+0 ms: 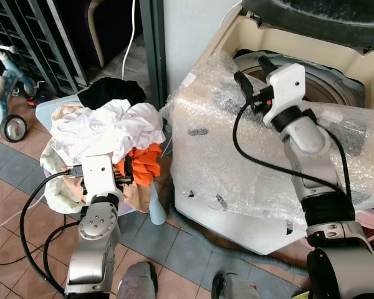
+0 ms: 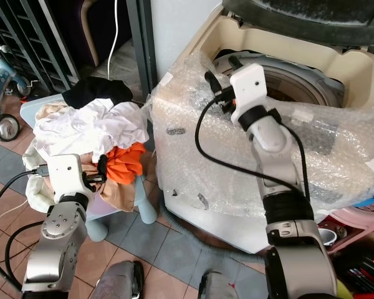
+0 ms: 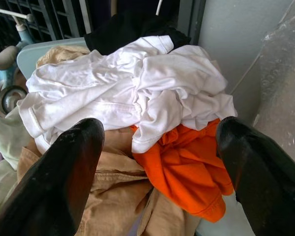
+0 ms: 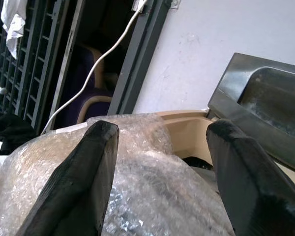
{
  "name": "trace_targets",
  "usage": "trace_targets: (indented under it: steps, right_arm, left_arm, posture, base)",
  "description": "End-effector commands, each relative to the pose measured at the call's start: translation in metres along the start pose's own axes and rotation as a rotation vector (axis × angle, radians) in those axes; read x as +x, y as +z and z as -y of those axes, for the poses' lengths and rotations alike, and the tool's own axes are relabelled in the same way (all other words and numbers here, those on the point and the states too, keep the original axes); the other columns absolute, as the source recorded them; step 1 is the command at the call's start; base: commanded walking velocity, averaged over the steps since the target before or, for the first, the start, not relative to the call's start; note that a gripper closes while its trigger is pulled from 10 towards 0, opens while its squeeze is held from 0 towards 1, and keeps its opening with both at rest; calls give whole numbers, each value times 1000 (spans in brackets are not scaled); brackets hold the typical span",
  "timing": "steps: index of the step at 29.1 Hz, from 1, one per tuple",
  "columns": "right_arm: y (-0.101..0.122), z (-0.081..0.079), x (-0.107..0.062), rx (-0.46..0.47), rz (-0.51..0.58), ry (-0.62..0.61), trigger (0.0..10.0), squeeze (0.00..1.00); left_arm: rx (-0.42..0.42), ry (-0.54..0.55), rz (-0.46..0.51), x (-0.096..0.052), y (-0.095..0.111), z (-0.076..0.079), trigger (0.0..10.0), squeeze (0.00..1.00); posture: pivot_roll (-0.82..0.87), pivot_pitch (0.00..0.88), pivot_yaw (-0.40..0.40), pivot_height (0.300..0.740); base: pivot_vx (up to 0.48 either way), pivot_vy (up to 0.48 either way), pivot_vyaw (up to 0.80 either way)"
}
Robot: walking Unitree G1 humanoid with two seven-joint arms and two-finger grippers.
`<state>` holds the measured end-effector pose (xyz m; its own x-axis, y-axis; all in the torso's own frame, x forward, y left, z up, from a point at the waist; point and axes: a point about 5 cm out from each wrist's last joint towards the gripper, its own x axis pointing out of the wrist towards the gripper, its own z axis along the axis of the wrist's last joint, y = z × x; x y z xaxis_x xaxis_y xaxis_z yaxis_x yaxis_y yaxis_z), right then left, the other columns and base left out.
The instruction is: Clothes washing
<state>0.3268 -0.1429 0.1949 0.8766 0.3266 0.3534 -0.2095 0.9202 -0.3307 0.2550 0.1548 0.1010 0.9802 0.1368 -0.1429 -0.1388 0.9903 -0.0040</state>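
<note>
A pile of clothes lies on a small light-blue chair [image 1: 47,109]: a white shirt [image 1: 112,128] on top, a black garment [image 1: 109,92] behind, an orange garment [image 1: 146,161] and tan cloth [image 3: 113,187] at the front. My left gripper [image 3: 160,129] is open just in front of the pile, level with the orange garment [image 3: 182,167], holding nothing. The top-loading washing machine [image 1: 262,180], wrapped in bubble wrap, stands to the right with its lid [image 1: 311,18] up and its drum [image 1: 327,87] exposed. My right gripper [image 1: 252,70] is open and empty, raised over the machine's top, by the near edge of the drum opening.
A dark door post [image 1: 153,50] and a white cable [image 1: 129,43] stand behind the pile. A child's tricycle [image 1: 3,93] is at the far left by a dark metal grille [image 1: 31,37]. A grey drain hose [image 1: 199,230] lies on the tiled floor below the machine. A pink basin [image 2: 355,224] sits at the right.
</note>
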Motion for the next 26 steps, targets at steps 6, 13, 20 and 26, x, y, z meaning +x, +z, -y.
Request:
trace_targets:
  steps: [6,13,20,26]
  right_arm:
    - [-21,-23,-49,20,-171,-131,10000,0]
    - [-54,-23,-85,54,-414,-230,10000,0]
    - [-59,-32,-101,182,-523,-64,10000,0]
    - [-53,-39,-98,139,-513,-48,10000,0]
  left_arm:
    - [-18,-22,15,-1,0,0,10000,0]
    - [-3,-53,57,6,8,5,10000,0]
    - [47,-102,75,5,14,2,10000,0]
    - [49,-117,73,4,10,5,10000,0]
  posture:
    - [57,94,-8,740]
    - [66,119,17,740]
    - [44,151,86,740]
    - [33,114,64,740]
  base:
    - [0,0,0]
    - [0,0,0]
    - [0,0,0]
    - [0,0,0]
